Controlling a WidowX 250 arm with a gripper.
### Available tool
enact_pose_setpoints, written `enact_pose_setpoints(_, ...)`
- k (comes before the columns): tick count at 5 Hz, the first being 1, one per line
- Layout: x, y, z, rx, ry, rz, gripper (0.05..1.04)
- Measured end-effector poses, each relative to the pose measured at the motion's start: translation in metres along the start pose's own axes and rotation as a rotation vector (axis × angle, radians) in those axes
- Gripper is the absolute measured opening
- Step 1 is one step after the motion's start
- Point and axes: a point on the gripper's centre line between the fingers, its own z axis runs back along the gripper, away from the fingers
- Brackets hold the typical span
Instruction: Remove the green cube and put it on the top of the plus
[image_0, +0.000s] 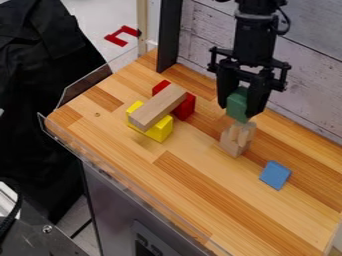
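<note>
Camera view: the gripper (238, 111) grasps the green cube (236, 101). Just beneath it is the notched wooden piece (235, 142).

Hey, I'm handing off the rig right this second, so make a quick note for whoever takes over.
Gripper: closed on the green cube.
Where: cube at or just over the top of the upright pale wooden piece, presumably the plus; contact unclear.
Done: cube gripped and brought to the wooden piece.
Left: seat it if needed, release, back off.
Nearby: blue block on the table; plank across the yellow and red blocks.
</note>
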Motion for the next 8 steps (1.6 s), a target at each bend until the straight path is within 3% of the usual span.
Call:
enact_pose_setpoints(2, 0.0064, 0.0028, -0.0037, 0.012, 0.017, 0.002, 0.563)
enact_pose_setpoints(4, 0.0065, 0.003, -0.0108, 0.066, 0.044, -0.009, 0.563)
enact_pose_setpoints(8, 0.0045, -0.0054, -0.012, 0.061, 0.056, -0.024, 0.563)
